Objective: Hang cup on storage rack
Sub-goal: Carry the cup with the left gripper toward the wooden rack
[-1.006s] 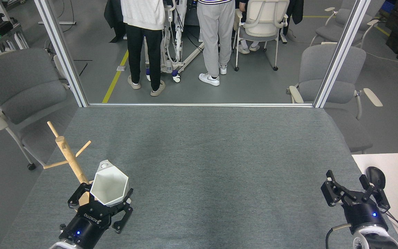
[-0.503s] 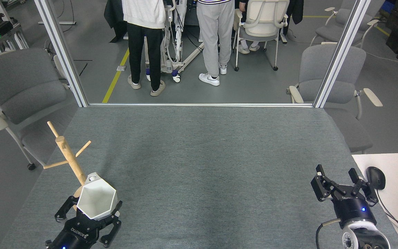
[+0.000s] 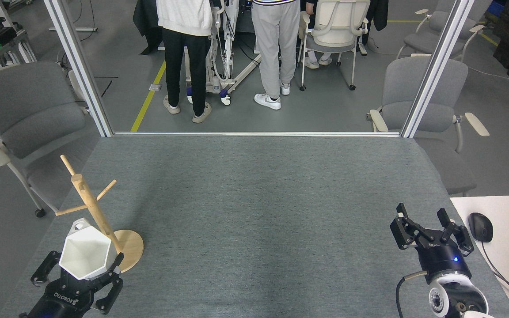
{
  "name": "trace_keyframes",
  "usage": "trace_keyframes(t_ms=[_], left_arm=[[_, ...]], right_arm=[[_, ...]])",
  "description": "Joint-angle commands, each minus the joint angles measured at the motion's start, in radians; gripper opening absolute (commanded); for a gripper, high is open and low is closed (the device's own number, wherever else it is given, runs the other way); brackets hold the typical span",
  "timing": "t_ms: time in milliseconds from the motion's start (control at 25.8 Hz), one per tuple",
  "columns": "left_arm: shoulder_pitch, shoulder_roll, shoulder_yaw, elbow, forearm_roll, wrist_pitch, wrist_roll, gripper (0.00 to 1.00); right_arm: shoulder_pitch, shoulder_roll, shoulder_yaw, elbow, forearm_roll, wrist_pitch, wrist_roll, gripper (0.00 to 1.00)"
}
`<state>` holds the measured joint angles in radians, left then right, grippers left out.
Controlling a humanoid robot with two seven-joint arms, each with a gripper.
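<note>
The white faceted cup [image 3: 87, 255] sits in my left gripper [image 3: 77, 268] at the lower left, mouth toward the camera and its small ring handle pointing up and away. The gripper's black fingers are shut on the cup's sides. The cup now lies left of the storage rack [image 3: 90, 204], a light wooden mug tree with a round disc base [image 3: 131, 248] near the table's left edge; its pegs are bare. My right gripper [image 3: 429, 225] stands open at the lower right, with nothing between its fingers.
Grey felt covers the table [image 3: 263, 198]. Grey chairs [image 3: 20, 115] stand beside the left and right edges. Beyond the far edge two people [image 3: 184, 53] stand on the floor. A white desk with a mouse [image 3: 480, 226] and keyboard lies at the right.
My left gripper has carried the cup down and to the left, from in front of the rack's pole to its left side, uncovering the disc base. The right gripper moved up and slightly left.
</note>
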<state>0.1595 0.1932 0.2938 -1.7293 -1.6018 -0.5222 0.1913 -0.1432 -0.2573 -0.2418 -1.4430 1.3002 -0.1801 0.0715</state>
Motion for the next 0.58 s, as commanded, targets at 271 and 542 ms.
trace_keyframes(t_ms=[271, 542], left_arm=[[-0.006, -0.005, 0.028, 0.007, -0.006, 0.056, -0.029, 0.04], [-0.018, 0.003, 0.034, 0.037, -0.01, 0.074, -0.061, 0.02]], right_arm=[[-0.003, -0.01, 0.004, 0.009, -0.001, -0.002, 0.004, 0.99], [-0.004, 0.004, 0.009, 0.007, -0.001, -0.006, 0.004, 0.99]])
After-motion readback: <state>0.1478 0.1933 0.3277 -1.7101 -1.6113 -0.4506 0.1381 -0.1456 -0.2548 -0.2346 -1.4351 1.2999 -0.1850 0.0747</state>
